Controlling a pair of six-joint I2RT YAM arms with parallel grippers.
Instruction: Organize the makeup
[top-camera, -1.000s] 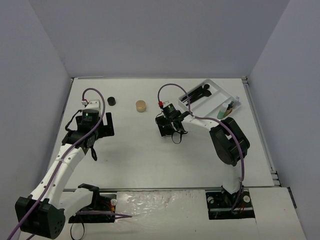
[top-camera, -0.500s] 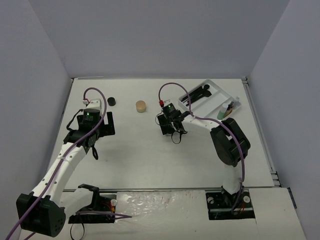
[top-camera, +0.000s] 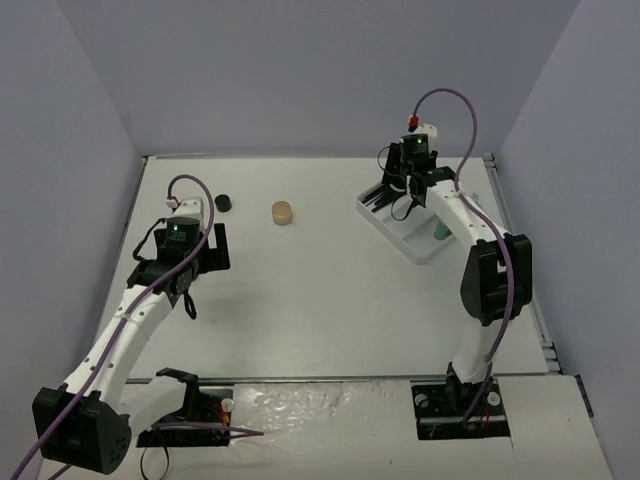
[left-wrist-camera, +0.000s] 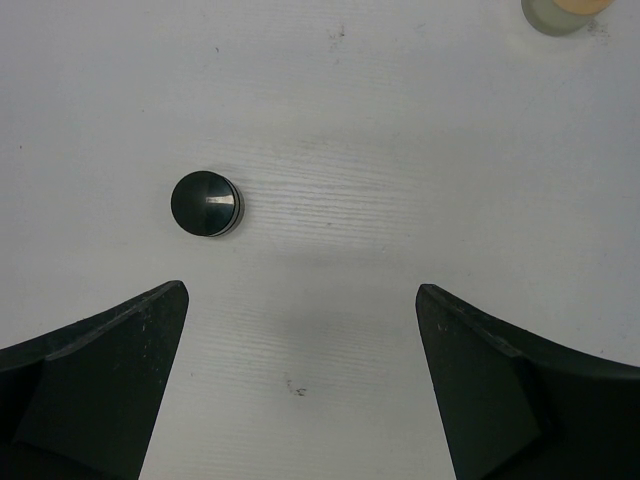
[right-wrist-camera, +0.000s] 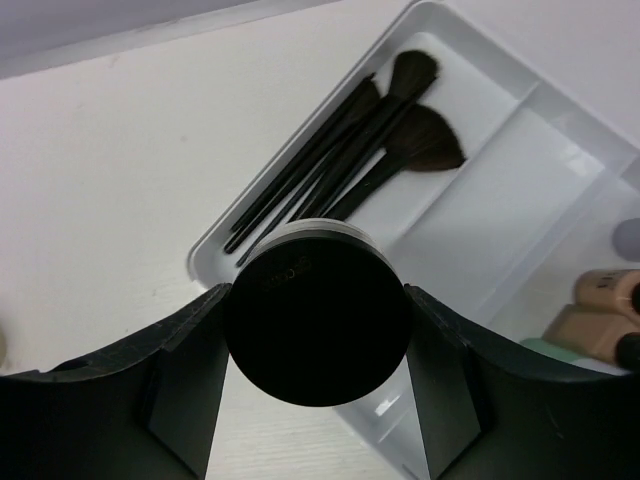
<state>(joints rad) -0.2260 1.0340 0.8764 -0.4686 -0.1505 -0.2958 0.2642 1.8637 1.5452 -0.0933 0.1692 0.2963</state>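
**Cropped, covered, too small**

In the left wrist view, the top edge cuts the jar (left-wrist-camera: 565, 12) to a sliver and the bottom edge crops both left fingers (left-wrist-camera: 90, 390). In the right wrist view, the pot (right-wrist-camera: 318, 325) between the right fingers (right-wrist-camera: 450, 400) covers the brushes' (right-wrist-camera: 400, 150) near handle ends and part of the tray (right-wrist-camera: 500, 210). The right edge crops the tan bottles (right-wrist-camera: 605, 300) and a lilac blur (right-wrist-camera: 630, 238). From above, the right arm (top-camera: 470, 225) hides much of the tray, and its contents are too small to name.
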